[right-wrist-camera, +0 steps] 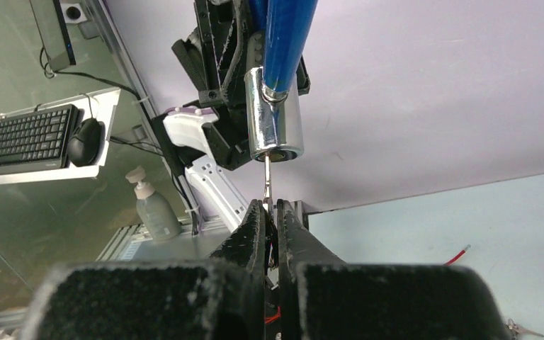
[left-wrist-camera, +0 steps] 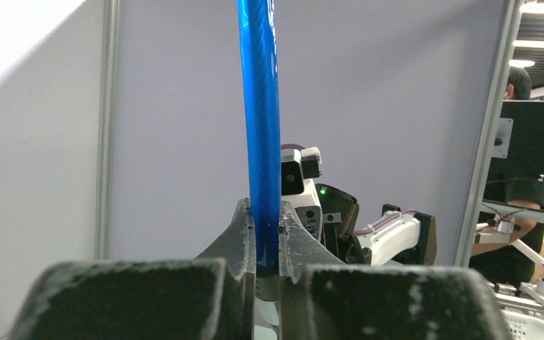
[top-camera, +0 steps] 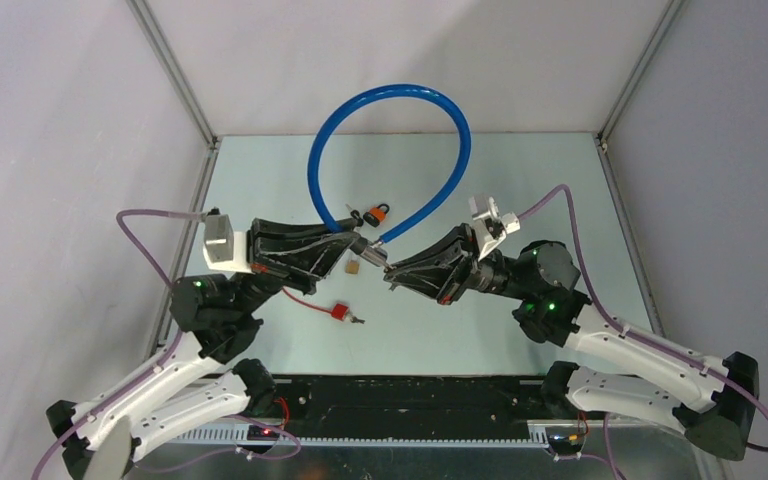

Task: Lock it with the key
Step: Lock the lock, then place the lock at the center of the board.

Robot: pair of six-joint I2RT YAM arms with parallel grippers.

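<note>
- Pale green worktop [top-camera: 520,180], boxed in by grey panels and aluminium posts [top-camera: 175,75]; both arms meet over its middle.
- Blue cable [top-camera: 390,92] arches up and away toward the far wall. Left fingers [left-wrist-camera: 237,241] are pressed onto it just beside the chrome lock cylinder [right-wrist-camera: 275,113], which hangs clear of the worktop.
- Right fingers [right-wrist-camera: 253,227] pinch the key [right-wrist-camera: 267,177], blade aimed at the cylinder's keyhole. Tip is at or just inside the mouth — depth cannot be told.
- Judged step: seat the blade fully, then turn.
- Risk: a blade slightly off-axis would jam at the mouth and shove the cylinder aside, as the springy cable is held by one pinch only.
- Risk: on turning, the thin key could swivel in its pinch, or the cylinder could twist along with it — no lock.
- Room: the two wrists are nearly nose to nose, so little travel is left between them.
- A red cable padlock with its key [top-camera: 341,312] in it and a small brass padlock [top-camera: 352,267] lie near, under the meeting point; an orange and black padlock lies just beyond.
- Side posts are well apart from both arms.
</note>
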